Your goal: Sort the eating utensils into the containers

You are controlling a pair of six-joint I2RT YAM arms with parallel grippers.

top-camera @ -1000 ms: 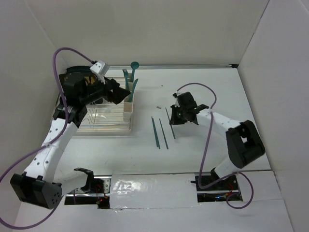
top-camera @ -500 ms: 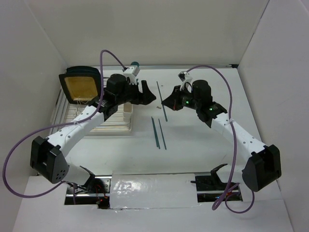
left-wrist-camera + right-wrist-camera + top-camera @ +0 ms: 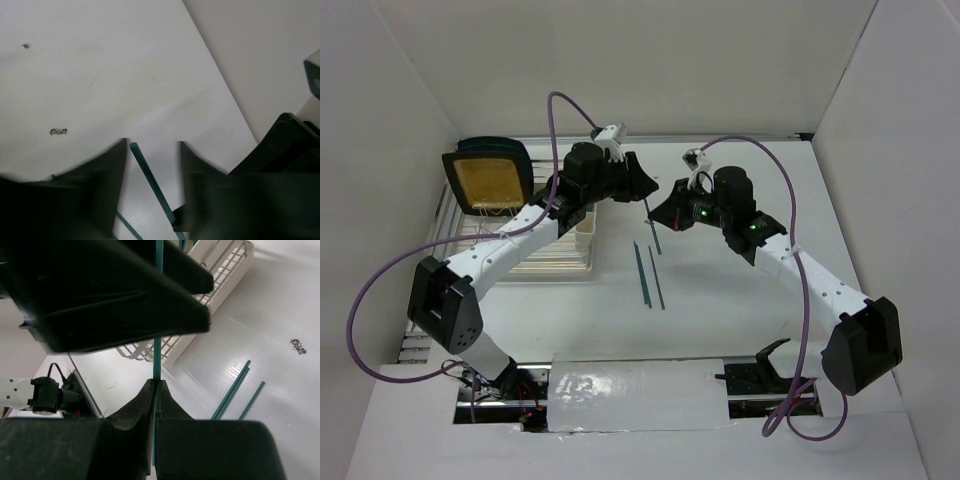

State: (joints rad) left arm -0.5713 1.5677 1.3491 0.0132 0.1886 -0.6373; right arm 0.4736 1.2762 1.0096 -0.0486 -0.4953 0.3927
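Observation:
A slim teal eating utensil (image 3: 654,238) hangs above the table, with my right gripper (image 3: 662,216) shut on its middle. My left gripper (image 3: 648,189) is around its upper end. In the left wrist view that end (image 3: 148,175) runs between the two fingers, close to the left one and clear of the right one, so the left gripper (image 3: 152,147) is open. Three more utensils (image 3: 641,274) (image 3: 657,278) lie side by side on the table below. The cream containers (image 3: 585,228) stand by the rack, partly hidden behind my left arm.
A clear wire dish rack (image 3: 535,252) sits at the left, with a yellow-and-black plate (image 3: 488,178) standing at its far end. The white side and back walls box the table in. A small dark speck (image 3: 298,346) lies on the table beside the loose utensils.
My right gripper lifted one utensil off the table and carried it up to the left. My left arm swung right from the rack, and its jaws have narrowed around the utensil's upper end.

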